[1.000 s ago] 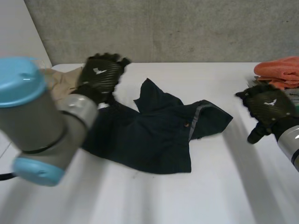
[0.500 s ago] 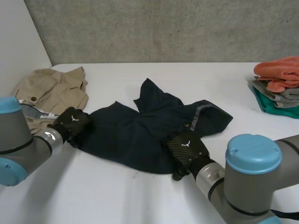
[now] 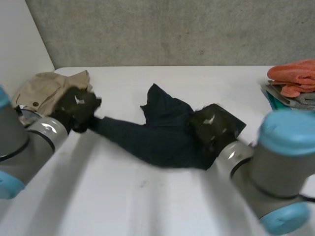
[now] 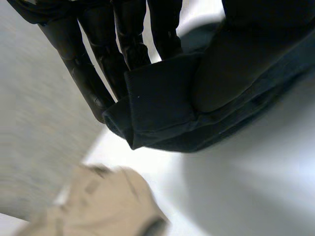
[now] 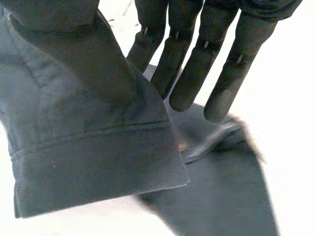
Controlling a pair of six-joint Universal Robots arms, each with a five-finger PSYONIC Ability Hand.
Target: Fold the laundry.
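Observation:
A dark navy garment (image 3: 157,132) lies crumpled across the middle of the white table (image 3: 147,206). My left hand (image 3: 76,107) is at its left end. In the left wrist view a folded edge of the navy cloth (image 4: 162,98) is pinched between the thumb and the fingers (image 4: 83,73). My right hand (image 3: 210,125) is on the garment's right part. In the right wrist view it holds a hemmed edge (image 5: 88,167) under the thumb, against fairly straight fingers (image 5: 197,59). The cloth stretches between the two hands.
A beige garment (image 3: 44,88) lies at the table's left, just behind my left hand, and shows below it in the left wrist view (image 4: 108,201). A stack of folded orange, grey and green clothes (image 3: 293,88) sits at the far right edge. A grey wall stands behind.
Both hands came down onto the navy garment from the sides, closed on its left end and right edge, and drew it up and back; the cloth is now pulled into a narrower band.

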